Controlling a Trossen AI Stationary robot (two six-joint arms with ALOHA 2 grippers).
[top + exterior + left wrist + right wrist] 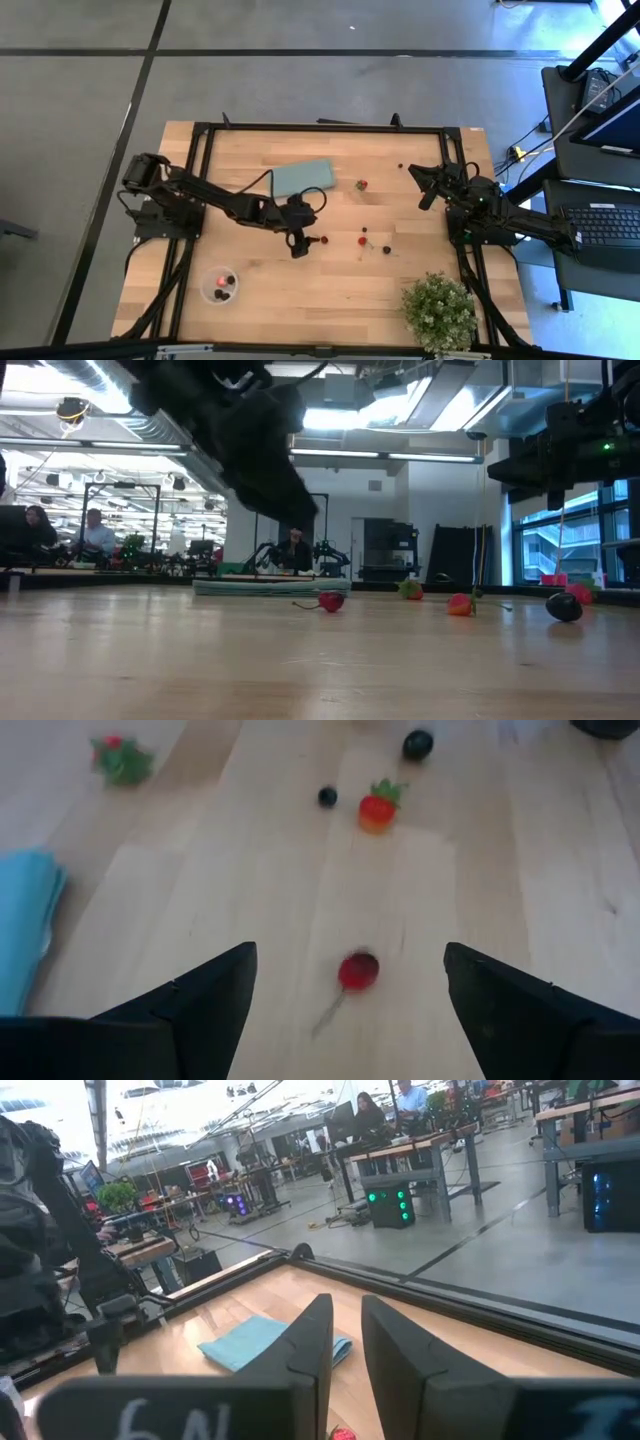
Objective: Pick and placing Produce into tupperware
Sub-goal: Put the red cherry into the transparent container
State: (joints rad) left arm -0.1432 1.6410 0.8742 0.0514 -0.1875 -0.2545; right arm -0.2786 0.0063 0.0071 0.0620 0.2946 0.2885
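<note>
Spread-fingered left gripper point(347, 1010) hovers over small red cherry-like produce piece point(358, 970); right gripper point(345, 1345), fingers nearly together, waits empty.

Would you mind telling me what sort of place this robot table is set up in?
Most likely a robotics lab or open workshop: the wooden table stands on a bare concrete floor, other workbenches with equipment and seated people fill the room behind, and a laptop sits beside the rig.

A small clear round tub point(220, 285) holds red and dark berries; more berries point(362, 240) lie scattered mid-table.
</note>
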